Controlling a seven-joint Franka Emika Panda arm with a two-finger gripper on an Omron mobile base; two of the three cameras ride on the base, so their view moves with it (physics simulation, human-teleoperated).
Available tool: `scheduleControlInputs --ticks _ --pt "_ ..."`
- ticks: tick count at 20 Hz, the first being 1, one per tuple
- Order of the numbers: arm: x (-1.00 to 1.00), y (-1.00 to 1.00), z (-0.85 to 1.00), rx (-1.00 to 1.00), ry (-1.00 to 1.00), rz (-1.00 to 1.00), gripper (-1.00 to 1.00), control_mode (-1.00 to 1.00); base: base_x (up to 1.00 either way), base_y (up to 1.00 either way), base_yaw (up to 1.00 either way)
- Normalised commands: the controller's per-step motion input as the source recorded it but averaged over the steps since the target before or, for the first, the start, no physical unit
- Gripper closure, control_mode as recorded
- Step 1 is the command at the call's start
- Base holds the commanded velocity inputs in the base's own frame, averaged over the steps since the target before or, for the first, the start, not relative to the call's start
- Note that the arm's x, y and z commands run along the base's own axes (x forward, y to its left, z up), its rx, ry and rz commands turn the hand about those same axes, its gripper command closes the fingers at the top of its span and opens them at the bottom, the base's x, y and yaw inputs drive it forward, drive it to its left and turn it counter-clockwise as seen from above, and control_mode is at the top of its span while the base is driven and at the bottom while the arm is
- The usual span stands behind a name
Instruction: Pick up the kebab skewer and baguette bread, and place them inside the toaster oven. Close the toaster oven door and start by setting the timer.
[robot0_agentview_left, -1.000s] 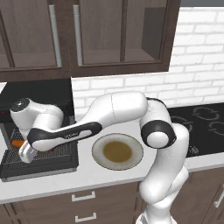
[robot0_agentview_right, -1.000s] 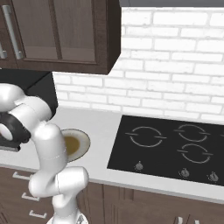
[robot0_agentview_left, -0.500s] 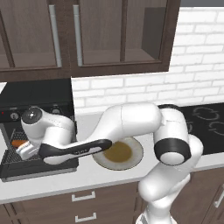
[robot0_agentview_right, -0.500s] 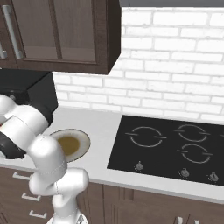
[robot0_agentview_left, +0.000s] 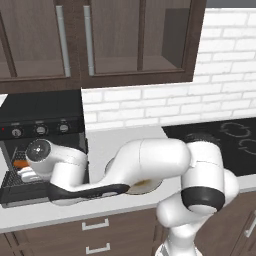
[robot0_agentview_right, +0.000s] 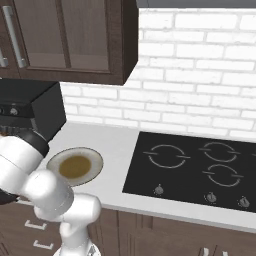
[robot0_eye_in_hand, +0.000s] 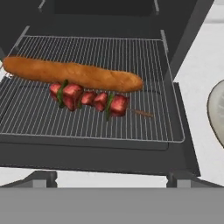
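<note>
On the bench, the oven rack held baguette and skewer; the jaws stood apart, empty. Next: lift the door squarely from below.

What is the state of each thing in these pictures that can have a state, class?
baguette bread: lying on the wire rack
kebab skewer: on the rack, against the baguette
toaster oven door: dropped open
toaster oven: open, loaded
plate: empty, on the counter
upper cabinets: closed
end effector: open, holding nothing
</note>
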Motion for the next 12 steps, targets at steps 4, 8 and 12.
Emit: scheduleControlInputs --ticks 4,8,12 --pt "-0.14 0.00 -0.06 0.00 0.00 -0.03 -1.00 -1.00 0.00 0.00 0.00" --pt "-0.27 0.00 -0.26 0.00 0.00 0.00 -1.00 -1.00 0.00 0.00 0.00" --pt "-0.13 0.00 -0.23 0.00 0.00 0.00 -1.00 -1.00 0.00 0.00 0.00"
